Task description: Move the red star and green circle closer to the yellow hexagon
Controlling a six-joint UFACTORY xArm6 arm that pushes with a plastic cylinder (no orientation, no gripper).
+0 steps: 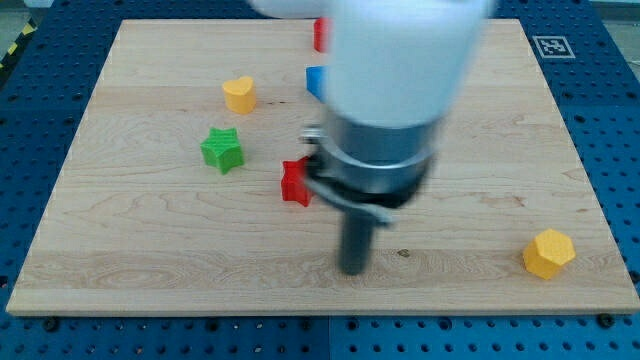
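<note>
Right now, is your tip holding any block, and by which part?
Nothing is held. My tip is a bare rod that only pushes; it stands on the board below and right of the red star, not touching it.

a broad white cylindrical arm body narrows into a dark grey ringed collar, ending in my tip (pixel 353 270), a blurred straight dark rod.

**Inspector A:** The surface (pixel 150 260) is pale wood, visible grain, smooth satin finish. The base under it (pixel 610 120) looks like blue matt metal with a grid of holes.

**Inspector B:** Noted. The red star (pixel 294 184), green star (pixel 222 150) and yellow hexagon (pixel 548 253) look like matt plastic, faintly ridged. My tip (pixel 353 270) is dark and matt; the arm housing (pixel 400 60) is smooth white plastic.
</note>
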